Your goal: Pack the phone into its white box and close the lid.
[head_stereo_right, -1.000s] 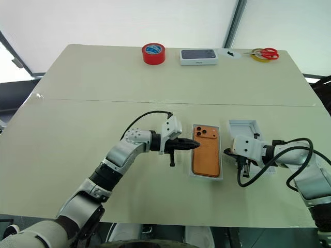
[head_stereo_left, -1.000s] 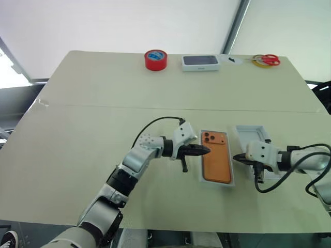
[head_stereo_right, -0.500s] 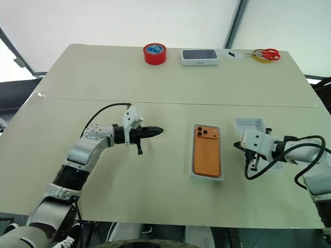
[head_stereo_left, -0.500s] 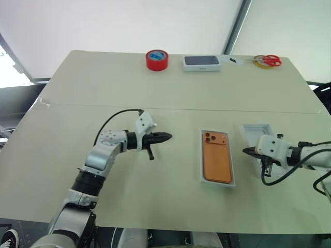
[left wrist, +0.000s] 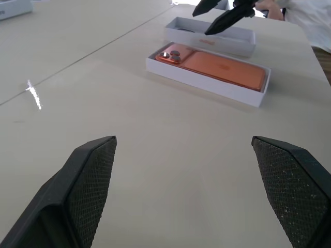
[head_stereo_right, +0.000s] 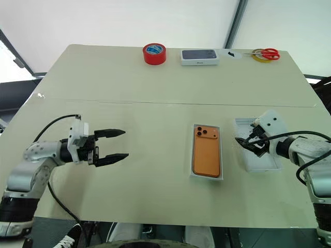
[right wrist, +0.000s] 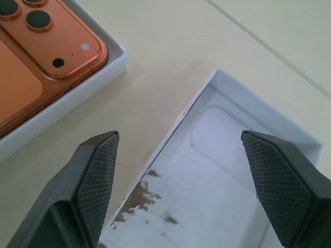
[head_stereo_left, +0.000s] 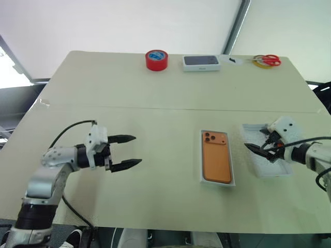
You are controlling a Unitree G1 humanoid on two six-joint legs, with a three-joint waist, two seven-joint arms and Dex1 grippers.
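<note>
**Phone seated in box, lid still off, both grippers empty**

The phone lies back-up in the white box, camera block toward the far end, near the front of the table, right of centre. The lid lies just beside the box on its right, inside facing up, apart from it, with brown scuff marks near one wall in the right wrist view.

Right gripper hovers over the lid's left part, fingers spread, nothing between them. One fingertip sits over the gap between box and lid, the other over the lid's interior.

Left gripper is well to the left of the box over bare table, pointing toward it, fingers wide apart and empty.

Far edge of the table: red tape roll, white box with a dark top, red-handled scissors.
</note>
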